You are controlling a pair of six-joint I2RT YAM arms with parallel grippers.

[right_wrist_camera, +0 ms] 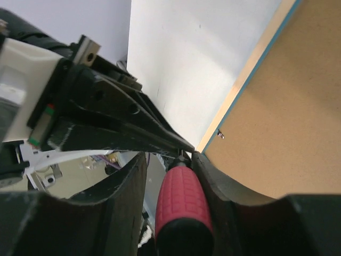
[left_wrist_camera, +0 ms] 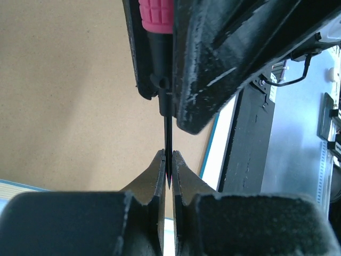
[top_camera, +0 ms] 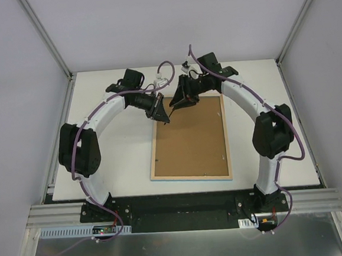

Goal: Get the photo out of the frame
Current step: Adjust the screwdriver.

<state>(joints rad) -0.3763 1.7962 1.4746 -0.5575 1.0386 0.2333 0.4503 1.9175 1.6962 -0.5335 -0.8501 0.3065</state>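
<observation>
- Brown backing board [top_camera: 189, 138] faces up inside the frame [top_camera: 190, 177]
- left gripper [left_wrist_camera: 168, 160] is clamped tight on the black shaft of the red-handled screwdriver [left_wrist_camera: 168, 130]
- right gripper [top_camera: 176, 101] flanks its handle; grip unclear

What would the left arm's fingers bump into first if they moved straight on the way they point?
Probably the right fingers, close ahead around the pink-handled tool whose shaft the left fingers pinch.

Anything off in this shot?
One oddity: both tools are on one screwdriver over the far left corner of the frame. The left tool is shut on its thin shaft; the red handle sits inside the right tool. The frame lies face down, backing board up, no damage visible.
</observation>
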